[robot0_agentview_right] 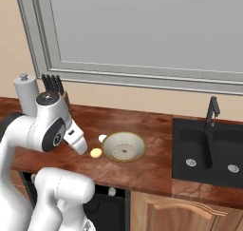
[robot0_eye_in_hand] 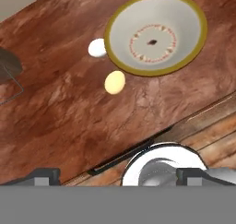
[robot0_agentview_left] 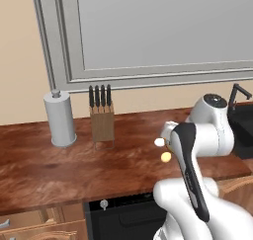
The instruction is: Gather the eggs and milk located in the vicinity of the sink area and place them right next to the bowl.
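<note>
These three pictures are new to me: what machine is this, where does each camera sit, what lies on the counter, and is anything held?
It is a white robot arm on a driving base in a rendered kitchen. Two cameras ride on the base behind the arm, one to its left and one to its right. The third sits on the hand and looks down past the gripper; its jaws stand wide open and hold nothing. On the wooden counter lies a cream bowl, with a white egg touching its rim and a tan egg just apart from it. Farther left stand a knife block and a grey canister. To the right is a black double sink with its dark faucet.
</note>
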